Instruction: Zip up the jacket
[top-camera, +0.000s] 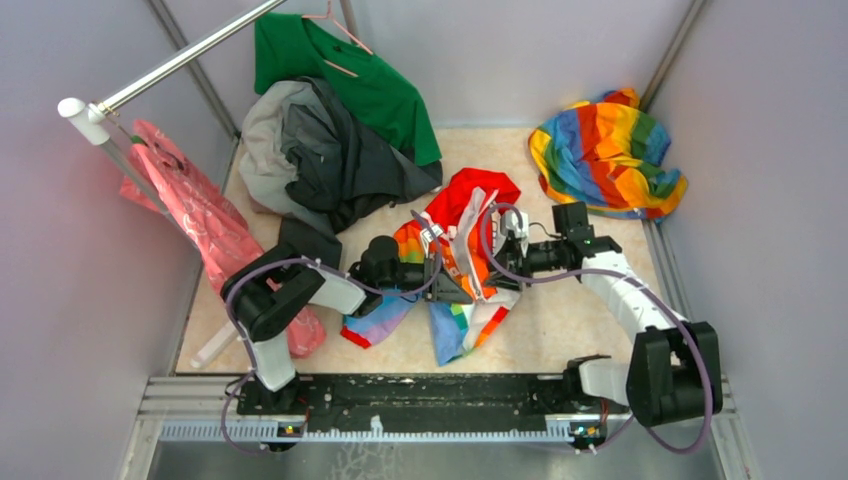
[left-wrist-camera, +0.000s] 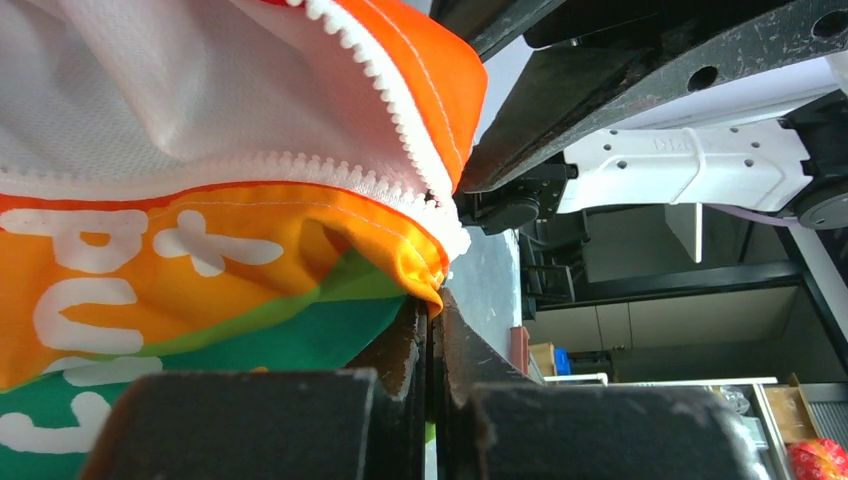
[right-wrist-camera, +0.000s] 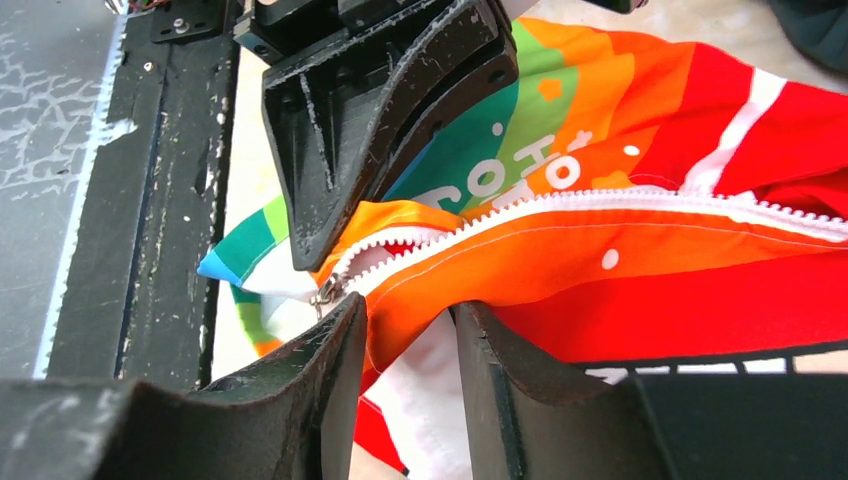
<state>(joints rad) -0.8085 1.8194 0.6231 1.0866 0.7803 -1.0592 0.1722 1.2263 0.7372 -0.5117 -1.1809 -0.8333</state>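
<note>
The jacket (top-camera: 462, 232) lies bunched mid-table, with its red hood far and its rainbow panels near. My left gripper (top-camera: 443, 287) is shut on the orange hem corner (left-wrist-camera: 425, 275) at the zipper's bottom end, where the white zipper teeth (left-wrist-camera: 350, 172) meet. My right gripper (right-wrist-camera: 408, 305) is open around the orange zipper strip (right-wrist-camera: 480, 265). The metal slider (right-wrist-camera: 325, 292) sits at the tip of its left finger (right-wrist-camera: 335, 340). The left gripper also shows in the right wrist view (right-wrist-camera: 380, 110), just above the slider. In the top view the right gripper (top-camera: 503, 268) faces the left one across the jacket.
A dark grey garment (top-camera: 325, 155) and a green shirt on a hanger (top-camera: 350, 75) lie at the back left. An all-rainbow cloth (top-camera: 605, 150) lies at the back right. A pink bag (top-camera: 190, 215) hangs by the metal rail (top-camera: 170, 65) on the left.
</note>
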